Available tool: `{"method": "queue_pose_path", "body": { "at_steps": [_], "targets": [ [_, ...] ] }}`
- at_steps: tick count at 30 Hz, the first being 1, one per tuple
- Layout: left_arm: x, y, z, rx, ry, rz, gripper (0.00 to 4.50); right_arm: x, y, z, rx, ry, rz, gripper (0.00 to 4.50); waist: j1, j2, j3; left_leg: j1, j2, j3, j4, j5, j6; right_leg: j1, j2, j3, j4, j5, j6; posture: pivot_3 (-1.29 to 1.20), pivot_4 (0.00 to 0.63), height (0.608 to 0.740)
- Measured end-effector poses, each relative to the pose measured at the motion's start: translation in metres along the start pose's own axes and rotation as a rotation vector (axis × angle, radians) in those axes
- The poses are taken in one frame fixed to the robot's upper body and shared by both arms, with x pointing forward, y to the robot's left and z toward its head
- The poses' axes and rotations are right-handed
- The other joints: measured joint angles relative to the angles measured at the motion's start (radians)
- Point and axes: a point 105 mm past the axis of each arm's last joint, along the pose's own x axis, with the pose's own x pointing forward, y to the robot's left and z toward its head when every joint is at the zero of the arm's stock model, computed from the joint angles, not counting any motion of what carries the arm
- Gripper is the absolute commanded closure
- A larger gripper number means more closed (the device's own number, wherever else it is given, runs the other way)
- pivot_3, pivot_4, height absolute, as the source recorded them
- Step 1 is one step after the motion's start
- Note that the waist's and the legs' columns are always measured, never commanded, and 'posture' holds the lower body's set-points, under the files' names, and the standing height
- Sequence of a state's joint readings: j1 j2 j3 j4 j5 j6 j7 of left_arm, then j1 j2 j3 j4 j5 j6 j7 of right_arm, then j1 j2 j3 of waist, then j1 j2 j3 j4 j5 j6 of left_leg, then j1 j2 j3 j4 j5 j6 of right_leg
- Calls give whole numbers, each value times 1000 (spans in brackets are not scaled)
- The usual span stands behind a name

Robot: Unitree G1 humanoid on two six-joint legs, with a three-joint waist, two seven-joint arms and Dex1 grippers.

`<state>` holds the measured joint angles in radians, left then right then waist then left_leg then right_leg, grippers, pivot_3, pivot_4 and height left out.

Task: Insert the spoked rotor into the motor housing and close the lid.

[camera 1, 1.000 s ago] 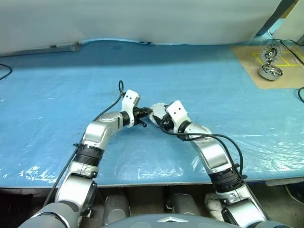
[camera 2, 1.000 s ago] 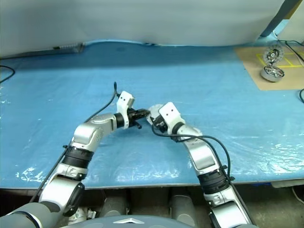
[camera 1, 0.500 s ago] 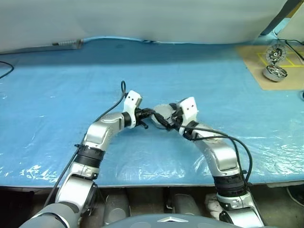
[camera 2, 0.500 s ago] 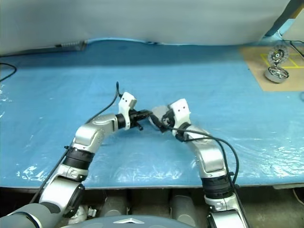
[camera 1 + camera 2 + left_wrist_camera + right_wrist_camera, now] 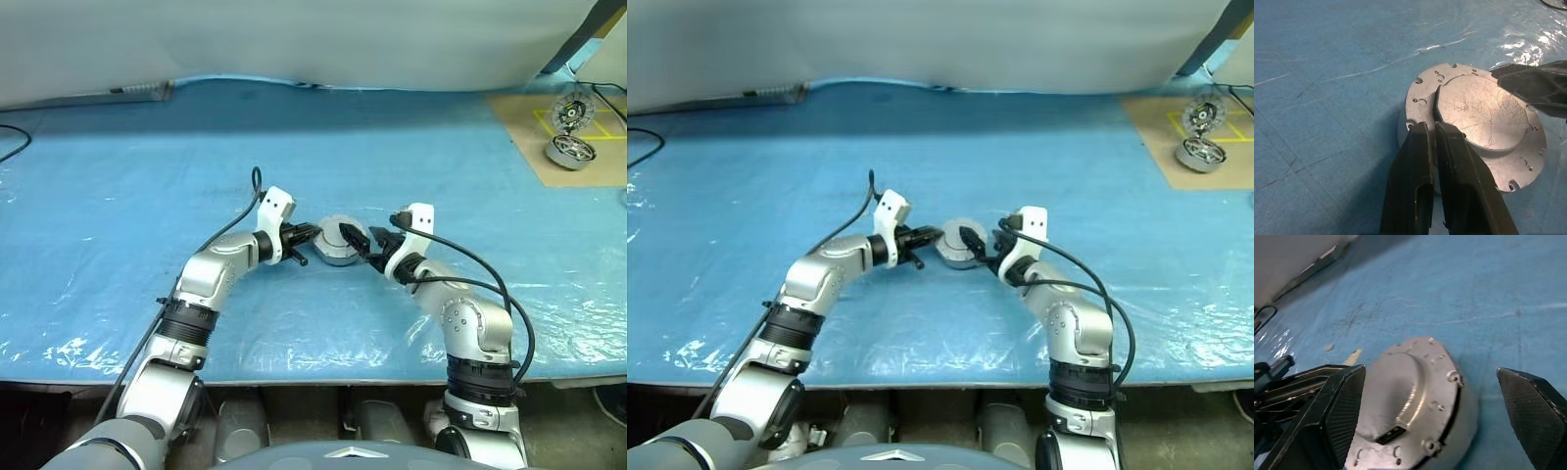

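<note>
Table [image 5: 118, 196]: covered in blue plastic sheet, wrinkled and shiny near the front edge.
Cardboard mat [image 5: 529, 127]: far right corner of the table, yellow marked lines on it.
Motor housing [image 5: 339, 241]: middle of the table, resting flat on the sheet between both grippers; lid [image 5: 1484, 117] down on top, a round silver plate with a raised smooth centre and small holes round the rim. No windings or rotor on view.
Left gripper [image 5: 312, 233]: at the housing's left side, fingers [image 5: 1418, 161] pressed almost together, tips at the lid's rim; holding or merely touching, cannot tell.
Right gripper [image 5: 364, 245]: at the housing's right side, jaws spread wide, one finger [image 5: 1342, 401] over the lid's edge, the other out beside the housing and clear of it; nothing held.
Two shiny wheel-like units [image 5: 570, 149]: on the cardboard mat, well apart from the housing, one lying flat, the other upright behind it.
</note>
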<state>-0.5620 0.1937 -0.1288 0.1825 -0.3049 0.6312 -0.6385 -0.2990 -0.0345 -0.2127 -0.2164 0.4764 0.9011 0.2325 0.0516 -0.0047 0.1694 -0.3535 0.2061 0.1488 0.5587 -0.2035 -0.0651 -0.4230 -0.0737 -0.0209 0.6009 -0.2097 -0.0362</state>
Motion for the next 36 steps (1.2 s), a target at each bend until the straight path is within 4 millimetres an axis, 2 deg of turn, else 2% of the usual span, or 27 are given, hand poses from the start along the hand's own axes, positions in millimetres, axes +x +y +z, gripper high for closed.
{"method": "queue_pose_path", "body": {
  "at_steps": [5, 10, 15, 16, 17, 22, 36],
  "targets": [
    [0, 0, 0, 1, 0, 0, 4220, 4, -2, 1, 82, 16, -20, 17, 1, 0, 0, 0, 0, 0, -1, 0, 0, 0, 0, 0, 0, 0, 0, 0, 150, 740],
    [1, -1, 0, 1, -1, -2, 4220, 5, 9, -13, 284, 96, 55, 17, 2, 0, 0, 0, 0, 0, -2, 0, 0, 0, 0, 0, 0, 0, 1, 0, 150, 740],
    [1, 0, 0, 7, -2, 4, 4220, 2, 12, -15, 428, 124, 86, 17, 2, 0, 0, 1, 0, 0, -2, 0, 0, 0, 0, 0, -1, 0, 1, 0, 150, 740],
    [1, 0, 0, 7, -2, 5, 4220, 2, 12, -16, 448, 123, 87, 353, 2, 0, 0, 1, 0, 0, -3, 0, 0, 0, 0, 0, -1, 0, 1, 0, 150, 740],
    [1, 1, 0, 8, -2, 7, 4220, 1, 11, -17, 482, 124, 87, 509, 1, 0, 0, 1, 0, 0, -3, 0, -1, 0, 0, 0, -1, 0, 1, 0, 150, 740],
    [0, 3, -2, 5, 3, 18, 4220, -4, 6, -18, 585, 132, 102, 2153, 1, 1, 0, 1, -1, 0, -5, 0, -1, 0, 0, 0, -2, 0, 1, 0, 150, 740],
    [2, 4, 0, -27, -11, 19, 4220, -16, 6, -25, 648, 162, 139, 2244, 1, 1, 0, 1, -1, 0, -7, 1, -1, 0, 0, -1, -4, 0, 2, 0, 150, 740]
  ]
}}
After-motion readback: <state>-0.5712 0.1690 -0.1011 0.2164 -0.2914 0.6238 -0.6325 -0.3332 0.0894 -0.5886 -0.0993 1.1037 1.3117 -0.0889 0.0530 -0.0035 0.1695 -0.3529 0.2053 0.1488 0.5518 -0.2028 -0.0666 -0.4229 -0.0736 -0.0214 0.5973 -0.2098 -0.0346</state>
